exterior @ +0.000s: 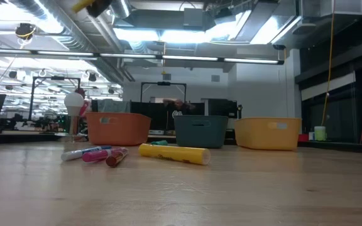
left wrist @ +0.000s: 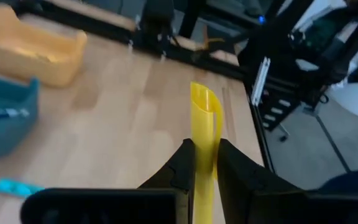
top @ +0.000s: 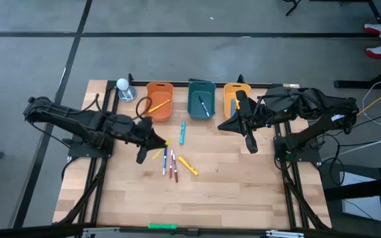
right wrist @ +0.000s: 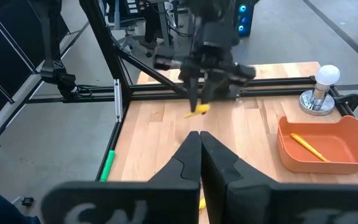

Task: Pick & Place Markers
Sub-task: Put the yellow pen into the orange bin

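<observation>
My left gripper [top: 156, 144] hangs above the table's middle, shut on a yellow marker [top: 159, 152]; in the low view that marker [exterior: 93, 6] shows high in the air. Below and beside it, several markers lie flat on the wood: a teal one [top: 182, 132], a thick yellow one [top: 188, 165], a white-bodied one [top: 165, 160] and a red one [top: 172, 166]. More markers lie in the orange bin [top: 159, 101], the teal bin [top: 202, 99] and the yellow bin [top: 235, 99]. My right gripper [top: 252, 145] waits near the yellow bin, shut on nothing [right wrist: 199, 155]. My left gripper pinches the yellow marker's shaft [left wrist: 205, 134] between its two fingers [left wrist: 184, 163]. The marker lies across the fingers and sticks out to both sides of their tips. It is lifted clear of the table.
The three bins stand in a row along the far edge, with a bulb on a round stand [top: 123, 89] left of them. A bright green stick [top: 162, 226] lies at the near edge. Bare wood shows on the table's near half.
</observation>
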